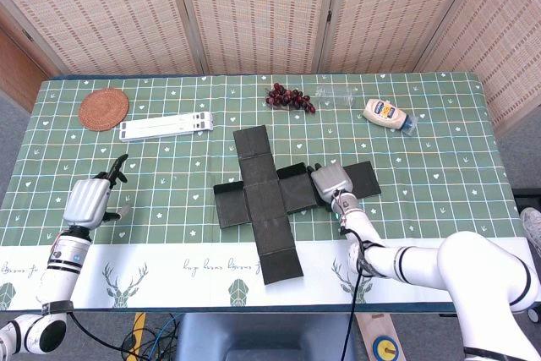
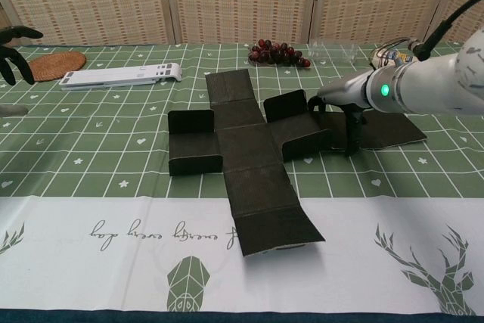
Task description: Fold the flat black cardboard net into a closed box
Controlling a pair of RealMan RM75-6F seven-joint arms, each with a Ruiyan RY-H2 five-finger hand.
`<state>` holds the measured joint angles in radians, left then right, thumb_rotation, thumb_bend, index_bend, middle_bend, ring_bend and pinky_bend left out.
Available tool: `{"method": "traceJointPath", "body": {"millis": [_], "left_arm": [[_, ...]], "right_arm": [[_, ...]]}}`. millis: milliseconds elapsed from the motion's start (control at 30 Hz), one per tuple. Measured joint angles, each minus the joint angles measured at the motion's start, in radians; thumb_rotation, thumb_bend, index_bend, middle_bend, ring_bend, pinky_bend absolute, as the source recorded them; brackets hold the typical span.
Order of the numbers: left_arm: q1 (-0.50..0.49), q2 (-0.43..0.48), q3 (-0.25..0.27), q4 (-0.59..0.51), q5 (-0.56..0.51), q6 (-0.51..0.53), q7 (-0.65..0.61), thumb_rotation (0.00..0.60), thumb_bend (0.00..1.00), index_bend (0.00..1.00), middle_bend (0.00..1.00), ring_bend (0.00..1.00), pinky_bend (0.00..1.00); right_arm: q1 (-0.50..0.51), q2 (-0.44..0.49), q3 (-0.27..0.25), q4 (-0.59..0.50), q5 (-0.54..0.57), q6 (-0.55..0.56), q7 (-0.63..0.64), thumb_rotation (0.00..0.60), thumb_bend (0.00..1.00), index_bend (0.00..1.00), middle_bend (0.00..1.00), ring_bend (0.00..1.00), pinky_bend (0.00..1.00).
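The black cardboard net (image 1: 262, 200) lies as a cross in the middle of the table, long axis running front to back. In the chest view the net (image 2: 249, 149) has its left side flap (image 2: 190, 121) and its right side flap (image 2: 286, 105) standing partly up. My right hand (image 1: 331, 182) is down on the net's right arm. In the chest view the right hand (image 2: 344, 96) reaches its fingers (image 2: 314, 101) to the raised right flap's edge, thumb pointing down at the flat outer panel (image 2: 386, 128); it grips nothing. My left hand (image 1: 89, 199) rests far left, fingers spread, empty.
At the back lie a woven coaster (image 1: 103, 109), a white folding stand (image 1: 166, 127), a bunch of dark grapes (image 1: 289, 97), a clear plastic bottle (image 1: 338, 95) and a mayonnaise bottle (image 1: 389, 113). The green checked cloth ends in a white front border (image 2: 151, 232).
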<state>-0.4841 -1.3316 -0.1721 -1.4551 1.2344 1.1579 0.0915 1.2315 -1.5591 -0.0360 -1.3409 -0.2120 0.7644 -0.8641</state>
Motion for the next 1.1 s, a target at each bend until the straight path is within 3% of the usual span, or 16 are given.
{"method": "traceJointPath", "body": {"millis": [367,500,633,700,767,867,1100], "left_arm": [[0.005,-0.013,-0.003,0.023,0.013,0.012,-0.027,0.6,0.22,0.01,0.38,0.38,0.62],[0.004,-0.028,0.0,0.058,0.028,0.014,-0.045,0.6,0.22,0.11,0.38,0.41,0.63],[-0.004,-0.052,0.009,0.119,0.069,0.017,-0.069,0.6,0.22,0.27,0.46,0.56,0.7],[-0.011,-0.066,0.016,0.156,0.097,0.02,-0.078,0.6,0.22,0.37,0.54,0.73,0.82],[-0.023,-0.085,0.029,0.207,0.135,0.019,-0.087,0.6,0.22,0.4,0.58,0.82,0.9],[-0.044,-0.121,0.052,0.292,0.2,0.021,-0.104,0.6,0.22,0.4,0.59,0.85,0.93],[-0.104,-0.241,0.107,0.48,0.34,0.042,-0.165,0.6,0.18,0.19,0.38,0.83,0.94]], "right_arm": [[-0.013,0.023,0.028,-0.044,-0.048,0.021,0.051,0.6,0.41,0.24,0.27,0.76,0.98],[-0.037,0.041,0.047,-0.076,-0.094,0.023,0.109,0.6,0.43,0.24,0.28,0.76,0.98],[-0.069,0.054,0.065,-0.101,-0.172,0.018,0.183,0.6,0.44,0.25,0.29,0.76,0.98],[-0.084,0.056,0.073,-0.109,-0.21,0.017,0.214,0.6,0.44,0.25,0.29,0.77,0.98],[-0.1,0.057,0.082,-0.116,-0.253,0.015,0.247,0.6,0.44,0.25,0.29,0.77,0.98],[-0.12,0.056,0.092,-0.124,-0.3,0.013,0.284,0.6,0.45,0.25,0.29,0.77,0.98],[-0.138,0.049,0.091,-0.128,-0.326,0.021,0.303,0.6,0.45,0.25,0.29,0.77,0.98]]}}
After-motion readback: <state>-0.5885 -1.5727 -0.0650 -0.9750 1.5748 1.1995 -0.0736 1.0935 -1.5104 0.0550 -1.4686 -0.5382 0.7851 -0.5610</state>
